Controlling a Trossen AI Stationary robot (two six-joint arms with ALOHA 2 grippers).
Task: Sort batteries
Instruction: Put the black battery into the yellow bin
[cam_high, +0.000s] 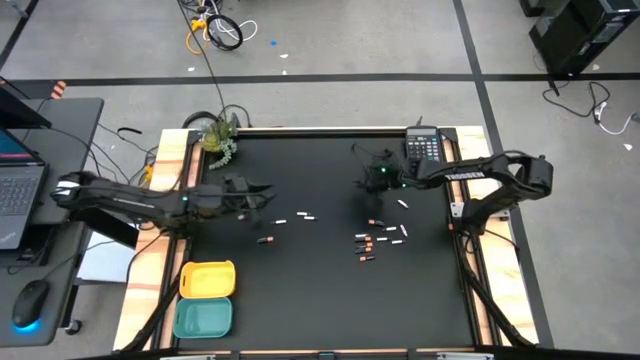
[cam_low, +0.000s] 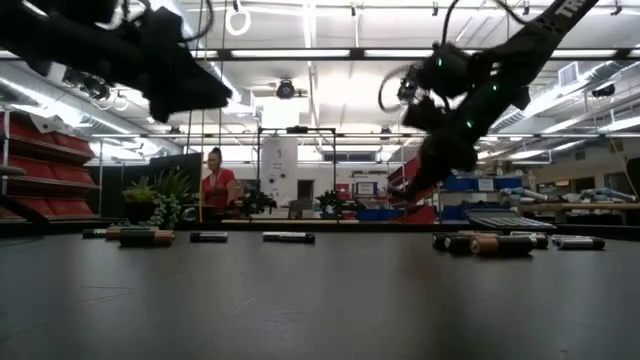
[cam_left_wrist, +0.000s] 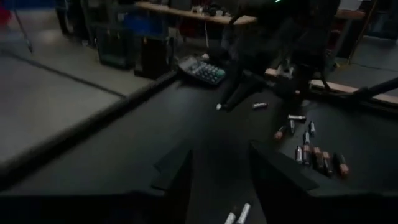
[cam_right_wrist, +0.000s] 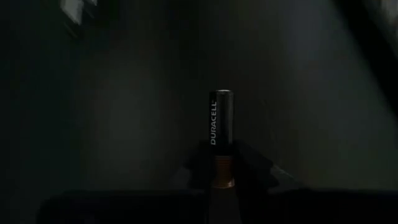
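The right pincer (cam_right_wrist: 219, 180) is pinched shut on one dark battery (cam_right_wrist: 221, 134) with a copper end — we see it sticking straight out from between the tips in the right wrist view. In the high view this pincer (cam_high: 380, 180) hangs above the black table (cam_high: 320, 290), near the calculator (cam_high: 423, 147) at the far right corner.

The left pincer (cam_left_wrist: 219, 177) has its two fingers spread apart with nothing between them. It sits over the left part of the table (cam_high: 250, 195), and two white batteries (cam_left_wrist: 237, 214) lie just past its tips.

The other batteries are on the table. A few white ones (cam_high: 303, 217) lie in the middle, and one dark one (cam_high: 265, 240) lies close by. A mixed bunch (cam_high: 378, 238) sits below the right pincer. The yellow tray (cam_high: 207, 279) and the teal tray (cam_high: 203, 318) wait at the near left edge, well apart from the bunch.

What could go wrong? We think the held battery could slip, because only its end is pinched. It is round — if it drops, it could roll into the bunch or off the table. The two arms could also bump if both reach for the middle. And a dark battery could end up with the white ones.
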